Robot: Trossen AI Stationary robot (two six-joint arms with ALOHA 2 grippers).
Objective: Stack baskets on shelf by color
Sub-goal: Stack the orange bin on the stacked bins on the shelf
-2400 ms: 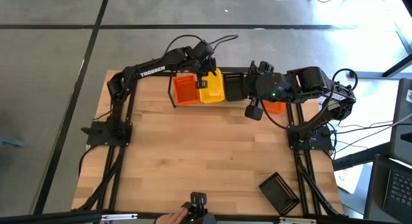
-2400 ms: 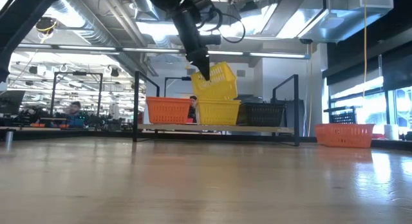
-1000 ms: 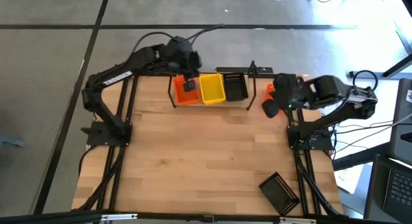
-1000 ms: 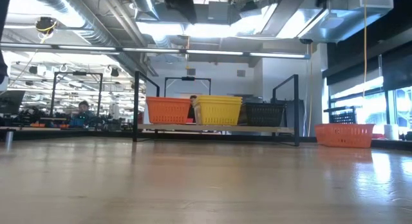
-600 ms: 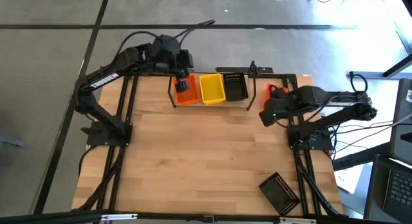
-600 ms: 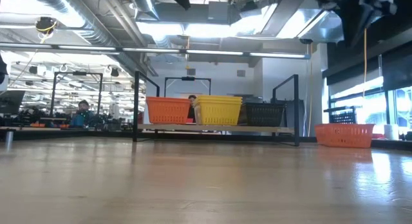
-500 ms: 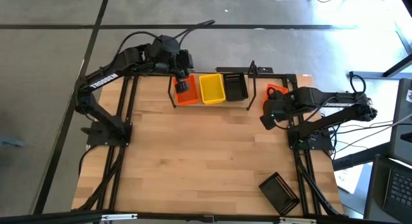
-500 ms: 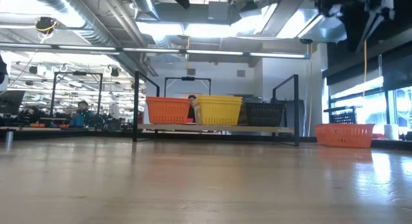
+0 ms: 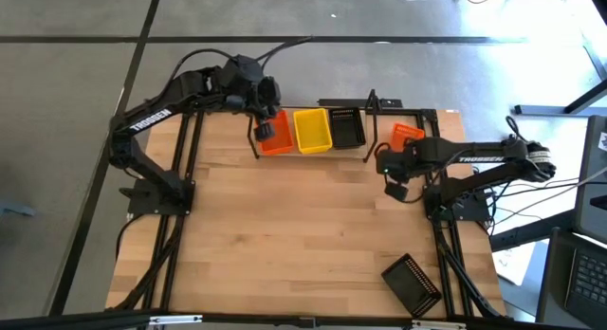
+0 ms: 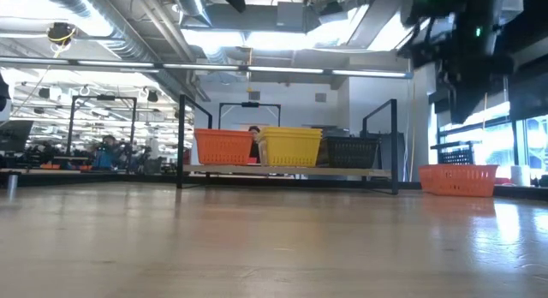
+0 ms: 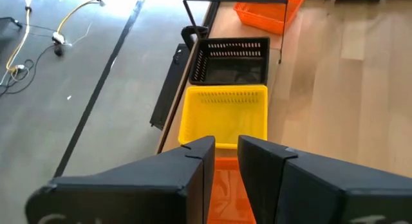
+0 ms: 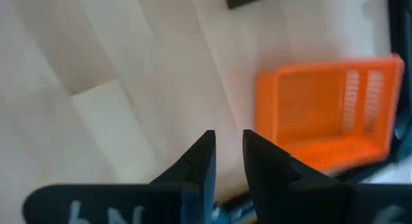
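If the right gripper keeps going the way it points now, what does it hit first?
Most likely bare tabletop. The right gripper points down at the wood, with the loose orange basket off to one side of its line, not between the jaws. Depth is hard to judge here.

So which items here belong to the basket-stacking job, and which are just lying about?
Job items:
- shelf
- orange basket on shelf
- yellow basket
- black basket on shelf
- loose orange basket
- loose black basket

Lying about:
- cables beside the table

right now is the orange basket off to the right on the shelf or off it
Off it. The orange basket sits on the tabletop, outside the shelf's right end frame.
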